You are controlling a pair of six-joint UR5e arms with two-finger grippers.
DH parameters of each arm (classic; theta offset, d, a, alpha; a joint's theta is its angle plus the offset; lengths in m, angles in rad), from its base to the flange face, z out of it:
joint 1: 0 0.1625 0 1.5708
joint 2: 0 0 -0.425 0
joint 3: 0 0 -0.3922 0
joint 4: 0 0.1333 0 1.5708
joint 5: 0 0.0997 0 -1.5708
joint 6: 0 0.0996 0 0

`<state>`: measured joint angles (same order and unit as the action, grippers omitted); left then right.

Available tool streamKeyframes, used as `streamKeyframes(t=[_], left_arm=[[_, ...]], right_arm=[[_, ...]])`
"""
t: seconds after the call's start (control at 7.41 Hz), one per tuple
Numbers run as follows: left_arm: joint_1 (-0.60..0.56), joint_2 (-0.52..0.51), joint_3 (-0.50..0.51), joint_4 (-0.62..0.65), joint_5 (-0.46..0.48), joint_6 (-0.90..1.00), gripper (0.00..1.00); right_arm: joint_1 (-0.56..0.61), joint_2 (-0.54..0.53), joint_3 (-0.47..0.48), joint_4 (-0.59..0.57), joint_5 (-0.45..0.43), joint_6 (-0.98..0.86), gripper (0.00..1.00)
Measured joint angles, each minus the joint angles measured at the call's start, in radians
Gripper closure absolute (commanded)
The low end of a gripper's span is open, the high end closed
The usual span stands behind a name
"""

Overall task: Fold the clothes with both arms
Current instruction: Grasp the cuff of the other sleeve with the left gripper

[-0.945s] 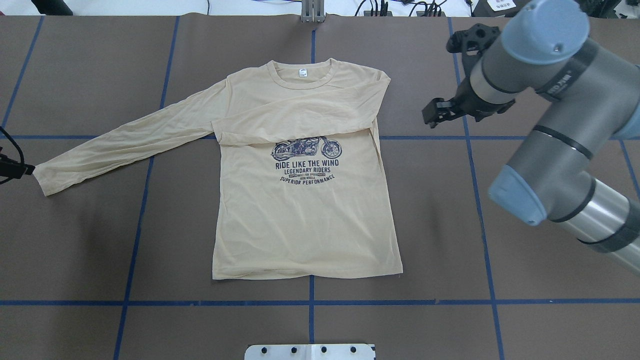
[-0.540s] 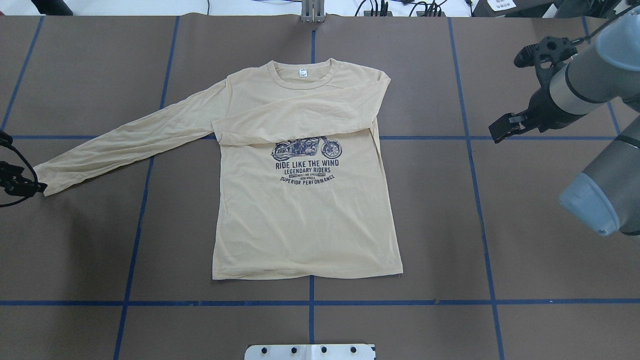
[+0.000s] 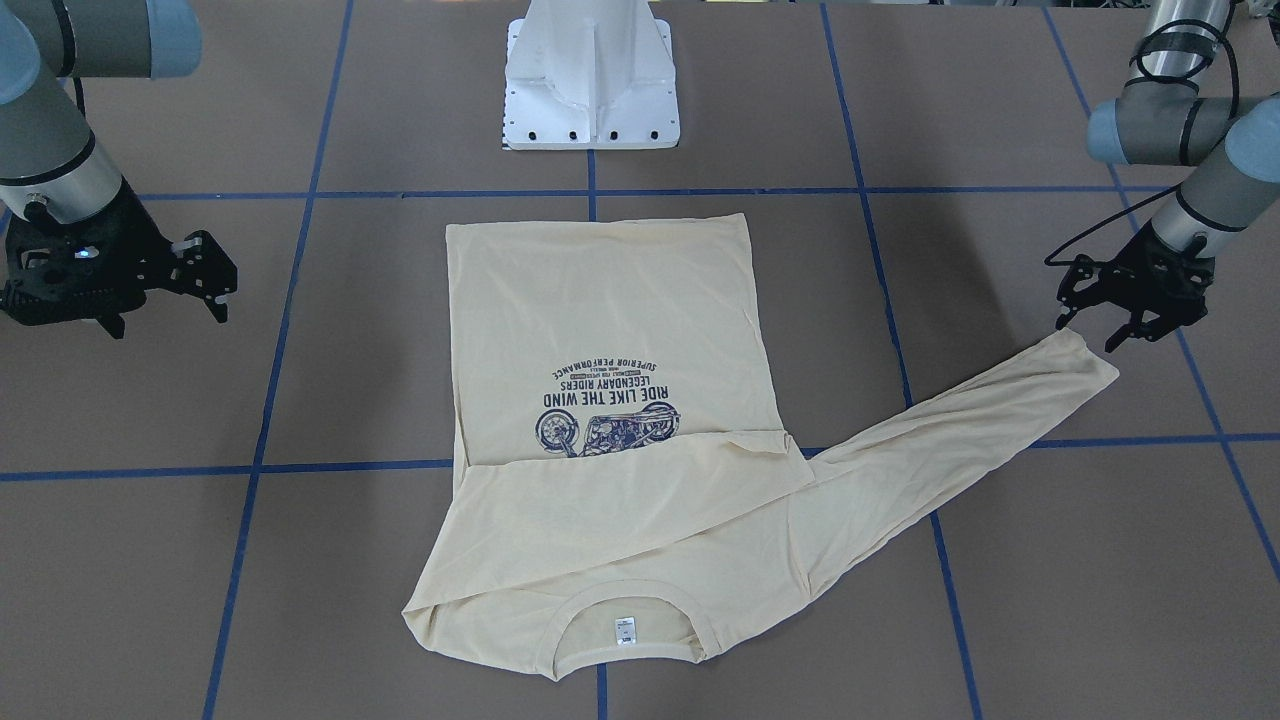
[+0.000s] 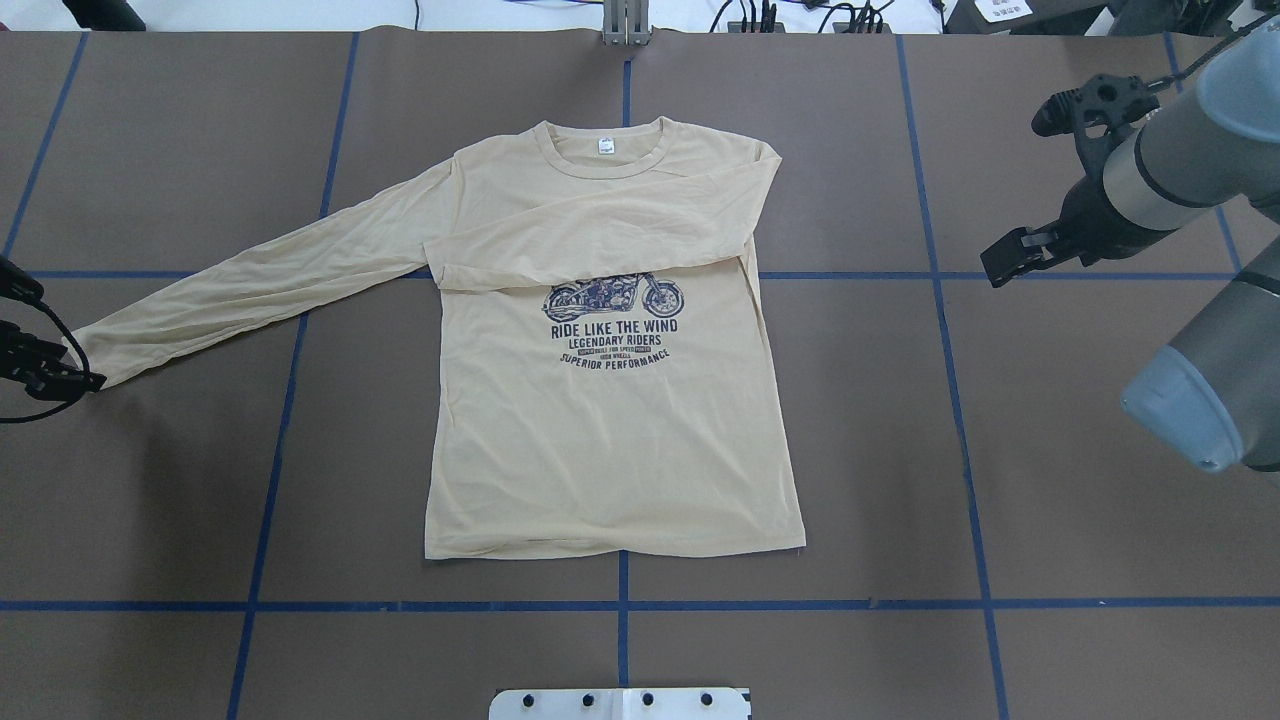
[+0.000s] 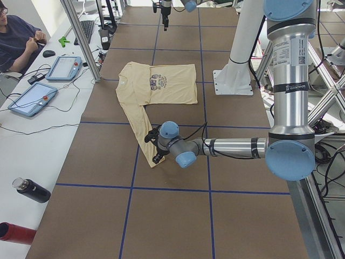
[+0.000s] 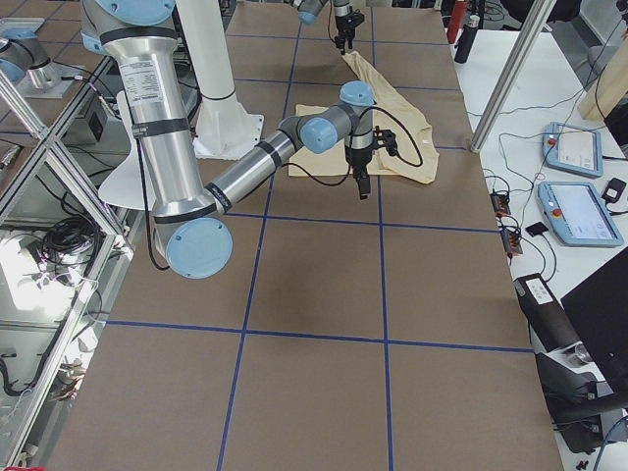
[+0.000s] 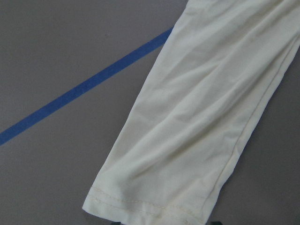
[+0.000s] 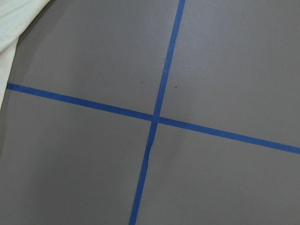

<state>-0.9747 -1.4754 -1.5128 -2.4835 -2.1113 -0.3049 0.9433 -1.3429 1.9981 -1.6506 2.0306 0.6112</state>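
Front view: shirt (image 3: 600, 300) flat mid-table, print up, one sleeve folded across the chest. Free sleeve (image 3: 960, 420) reaches out to left gripper (image 3: 1090, 330), jaws parted at the cuff (image 3: 1095, 358). Right gripper (image 3: 208, 275) parted, empty, well apart.
Overhead: sleeve axis runs shoulder to left gripper; left arm nearer.
Left wrist: cuff just below.

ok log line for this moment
shirt flat | one sleeve folded across chest | left claw open at other cuff | right claw open, off shirt

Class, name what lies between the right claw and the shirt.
Only bare brown table, crossed by blue tape lines, separates the right claw from the shirt; the overhead view shows this.
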Motion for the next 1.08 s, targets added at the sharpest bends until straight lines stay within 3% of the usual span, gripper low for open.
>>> streamKeyframes(t=[0.41, 0.81, 0.95, 1.08], left_arm=[[0.020, -0.004, 0.002, 0.000, 0.001, 0.003, 0.57], [0.023, -0.005, 0.003, 0.000, 0.002, 0.006, 0.66], [0.024, -0.004, 0.004, 0.000, 0.002, 0.006, 0.78], [0.024, -0.002, 0.004, 0.000, 0.003, 0.007, 1.00]], right_arm=[[0.000, 0.001, 0.007, 0.000, 0.013, 0.005, 0.00], [0.000, 0.001, 0.012, 0.000, 0.021, 0.007, 0.00], [0.000, 0.002, 0.013, 0.000, 0.022, 0.007, 0.00], [0.000, 0.002, 0.013, 0.000, 0.022, 0.007, 0.00]])
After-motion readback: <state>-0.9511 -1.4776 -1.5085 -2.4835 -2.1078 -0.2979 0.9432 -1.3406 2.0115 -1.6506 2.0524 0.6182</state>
